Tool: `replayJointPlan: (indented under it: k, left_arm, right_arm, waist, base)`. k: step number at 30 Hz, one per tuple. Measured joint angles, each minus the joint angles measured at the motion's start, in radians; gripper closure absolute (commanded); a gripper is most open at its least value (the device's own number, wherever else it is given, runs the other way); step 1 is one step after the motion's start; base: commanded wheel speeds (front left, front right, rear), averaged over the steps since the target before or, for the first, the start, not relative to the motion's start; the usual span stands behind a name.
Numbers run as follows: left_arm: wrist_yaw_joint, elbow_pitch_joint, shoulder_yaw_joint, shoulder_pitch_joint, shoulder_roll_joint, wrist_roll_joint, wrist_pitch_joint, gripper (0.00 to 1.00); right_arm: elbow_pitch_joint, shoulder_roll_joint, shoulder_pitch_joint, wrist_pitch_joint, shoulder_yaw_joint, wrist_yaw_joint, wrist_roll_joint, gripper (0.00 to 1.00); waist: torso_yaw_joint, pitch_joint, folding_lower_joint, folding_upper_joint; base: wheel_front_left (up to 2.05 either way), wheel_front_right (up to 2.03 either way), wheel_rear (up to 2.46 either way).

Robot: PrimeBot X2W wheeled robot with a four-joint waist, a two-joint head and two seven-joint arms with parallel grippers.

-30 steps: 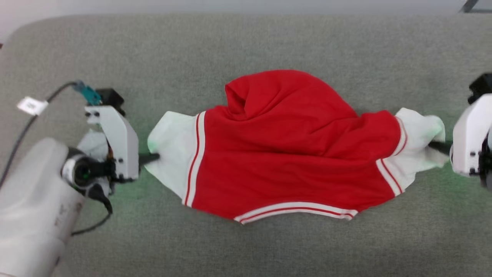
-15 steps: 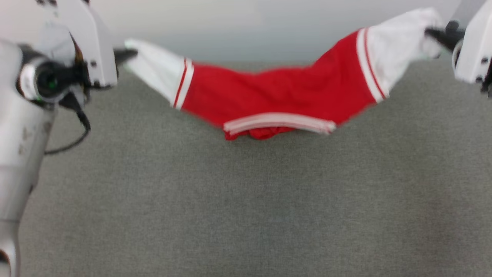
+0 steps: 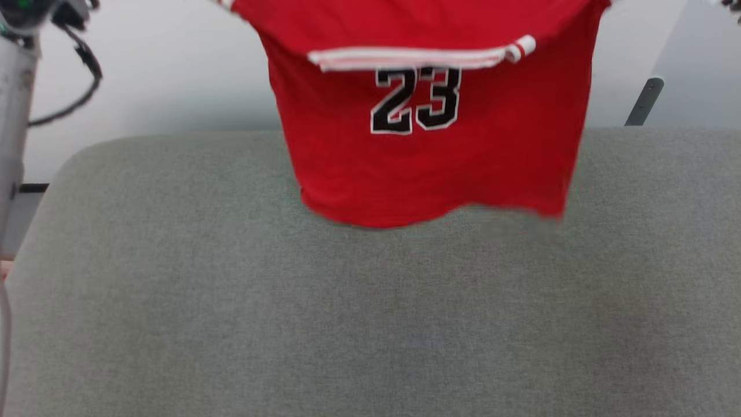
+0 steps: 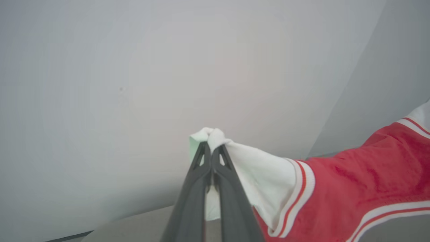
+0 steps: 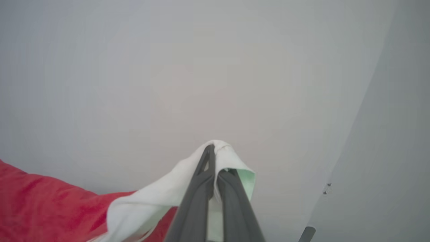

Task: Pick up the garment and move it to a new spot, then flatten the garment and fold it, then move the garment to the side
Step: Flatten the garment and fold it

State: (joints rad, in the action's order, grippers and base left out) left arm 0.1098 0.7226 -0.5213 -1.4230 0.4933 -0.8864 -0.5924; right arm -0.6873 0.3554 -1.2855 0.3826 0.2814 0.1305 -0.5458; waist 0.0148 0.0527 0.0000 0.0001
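The garment (image 3: 428, 150), a red shirt with white sleeves, striped trim and a black "23", hangs in the air above the far part of the grey cushion (image 3: 370, 324). Its lower hem sits just over the cushion's back edge, and its top runs off the head view. In the left wrist view my left gripper (image 4: 211, 148) is shut on the end of one white sleeve (image 4: 255, 174). In the right wrist view my right gripper (image 5: 212, 151) is shut on the other white sleeve (image 5: 161, 198), with red cloth (image 5: 40, 201) trailing to the lower left.
The broad grey cushion spreads below and in front of the hanging shirt. A pale wall (image 3: 162, 87) stands behind it. A dark cable (image 3: 81, 69) loops off my left arm (image 3: 11, 104) at the upper left. A grey metal leg (image 3: 642, 101) shows at the upper right.
Both grippers have risen with the sleeves, lifting the shirt off the cushion so it hangs full length with the "23" showing. The head camera has tilted upward.
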Motion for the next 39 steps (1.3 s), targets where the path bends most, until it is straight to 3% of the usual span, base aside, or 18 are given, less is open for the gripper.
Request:
replayJointPlan:
  k: [8,16,23,27,30,35,39]
  left_arm:
    - [0.015,0.076,-0.021,-0.11,-0.016,0.028,0.117,1.0]
    - [0.018,0.089,-0.047,-0.222,-0.016,0.039,0.22,1.0]
    - [0.018,0.096,-0.069,-0.338,-0.023,0.063,0.386,1.0]
    - [0.018,0.127,-0.065,-0.406,-0.05,0.069,0.504,1.0]
    - [0.018,0.142,-0.063,-0.447,-0.074,0.059,0.58,1.0]
    - [0.018,0.139,-0.079,-0.487,-0.096,0.008,0.705,1.0]
    - [0.018,0.138,-0.103,-0.484,-0.097,-0.035,0.745,1.0]
  right_arm:
    - [-0.137,-0.007,-0.107,-0.186,0.046,0.0,0.03,1.0]
    - [-0.209,0.018,-0.246,-0.329,0.069,0.0,0.096,1.0]
    - [-0.274,0.02,-0.373,-0.556,0.046,0.0,0.247,1.0]
    - [-0.302,0.024,-0.437,-0.631,0.006,0.0,0.366,1.0]
    - [-0.28,0.029,-0.47,-0.642,-0.051,0.0,0.467,1.0]
    - [-0.076,0.013,-0.445,-0.647,-0.188,0.0,0.671,1.0]
    - [-0.014,-0.008,-0.386,-0.647,-0.228,0.001,0.744,1.0]
  waist:
    - [0.005,0.018,0.0001,0.0]
    - [0.006,0.12,0.0,0.0]
    - [0.01,0.268,0.0,0.0]
    - [0.016,0.361,0.0,0.0]
    - [0.024,0.43,0.0,0.0]
    - [0.051,0.559,0.0,0.0]
    - [0.076,0.633,0.0,-0.0001]
  base:
    - [0.0,0.0,0.0]
    - [0.0,0.0,0.0]
    - [0.0,0.0,0.0]
    - [0.0,0.0,0.0]
    - [0.0,0.0,0.0]
    - [0.0,0.0,0.0]
    - [0.0,0.0,0.0]
